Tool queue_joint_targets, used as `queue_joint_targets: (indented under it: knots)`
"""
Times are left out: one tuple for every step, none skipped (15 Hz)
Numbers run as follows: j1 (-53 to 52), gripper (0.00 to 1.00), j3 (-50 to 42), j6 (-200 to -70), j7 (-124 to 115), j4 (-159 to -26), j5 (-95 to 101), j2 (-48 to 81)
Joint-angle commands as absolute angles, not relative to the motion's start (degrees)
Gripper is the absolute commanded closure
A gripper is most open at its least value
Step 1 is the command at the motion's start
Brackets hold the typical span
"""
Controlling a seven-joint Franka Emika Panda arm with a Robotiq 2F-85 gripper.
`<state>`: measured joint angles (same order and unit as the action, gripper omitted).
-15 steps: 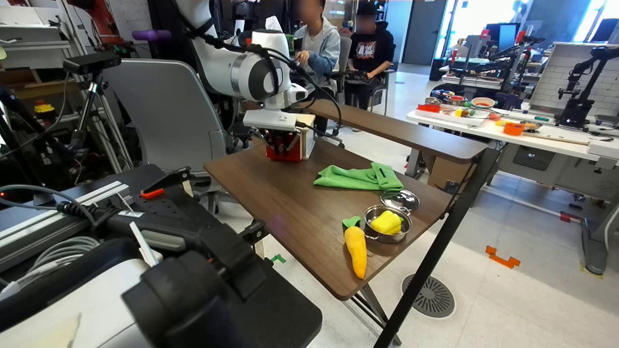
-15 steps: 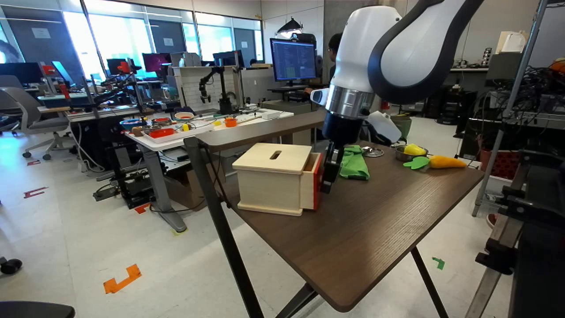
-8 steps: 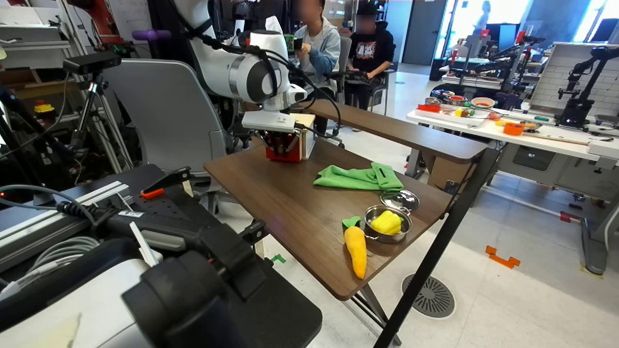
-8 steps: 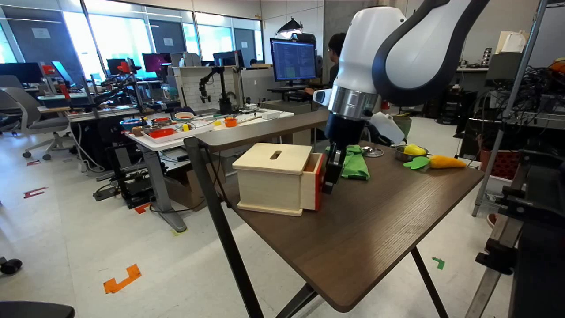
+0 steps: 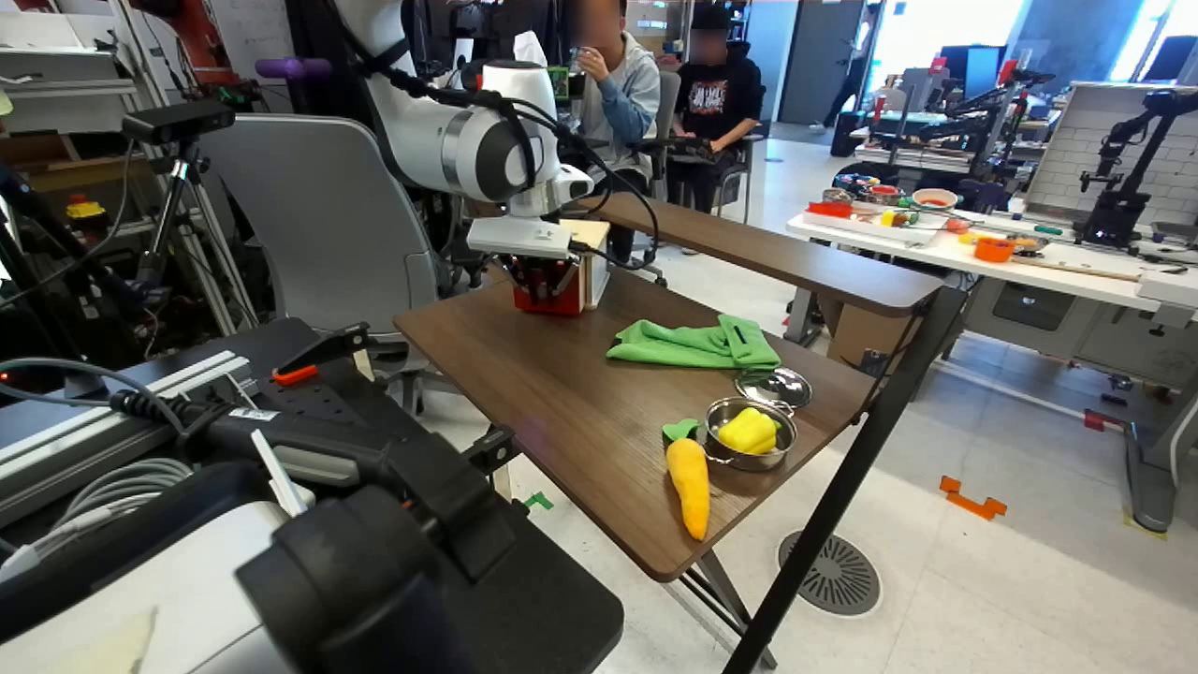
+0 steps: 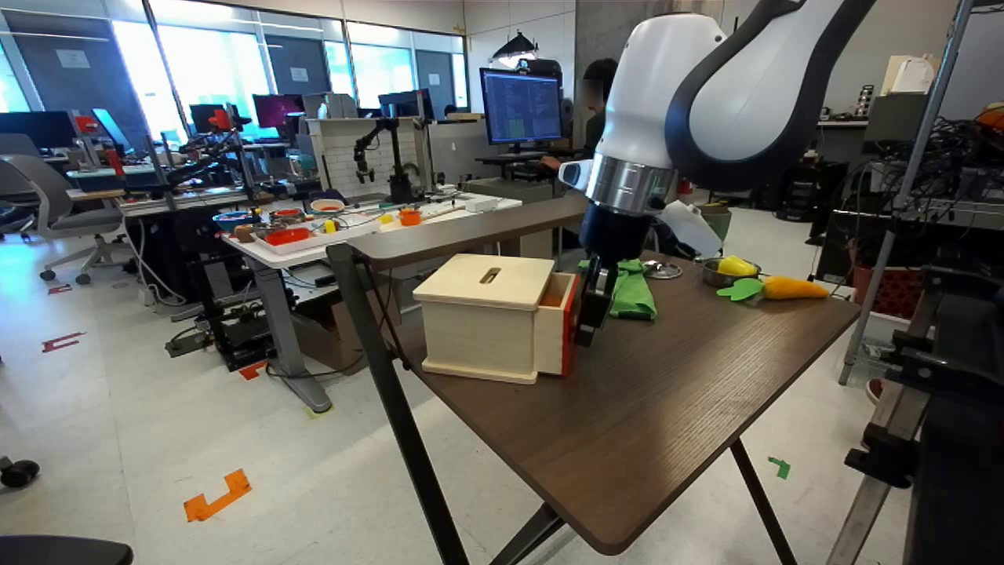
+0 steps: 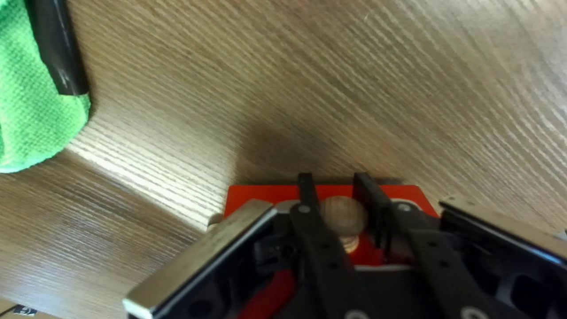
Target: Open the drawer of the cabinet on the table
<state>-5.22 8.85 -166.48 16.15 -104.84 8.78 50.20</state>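
The cabinet [image 6: 478,337] is a small pale wooden box with a slotted lid, standing on the brown table [image 6: 667,416]. Its drawer [image 6: 553,341] has pale sides and a red front, and is pulled partly out. The red front also shows in an exterior view [image 5: 547,304] and in the wrist view [image 7: 261,193]. A round wooden knob [image 7: 344,217] sits on that front. My gripper [image 7: 334,190] points down with one black finger on each side of the knob, closed on it. In an exterior view the gripper [image 6: 590,322] is right against the red front.
A green cloth [image 5: 693,344] lies on the table near the cabinet. Further off are a metal lid [image 5: 777,386], a pot [image 5: 749,459] holding a yellow pepper [image 5: 749,431], and an orange carrot [image 5: 690,487]. A raised shelf [image 5: 749,241] runs along one table side.
The gripper has moved slightly away from the cabinet. The red drawer front has moved out with it, so a little more of the drawer side shows. The cabinet body has stayed put.
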Motion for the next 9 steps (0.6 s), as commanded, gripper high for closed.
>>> queue_joint_targets:
  knots:
    - [-6.7,0.93,8.98,-165.36,14.37,-108.77,9.17,48.79]
    - [-6.69,0.93,9.05,-165.28,14.39,-108.87,9.15,48.73]
    - [-6.47,0.93,9.4,-165.08,14.62,-109.07,9.09,48.64]
    - [-6.42,0.93,9.6,-165.06,14.72,-109.42,9.09,48.43]
    - [-6.55,0.93,9.56,-165.13,14.61,-109.84,9.12,48.18]
    - [-6.67,0.93,9.46,-165.3,14.51,-110.54,9.19,47.75]
    - [-6.67,0.93,9.48,-165.3,14.52,-110.9,9.21,47.57]
    - [-6.58,0.93,9.57,-165.18,14.52,-111.19,9.15,47.43]
    - [-6.54,0.93,9.58,-165.12,14.5,-111.4,9.11,47.36]
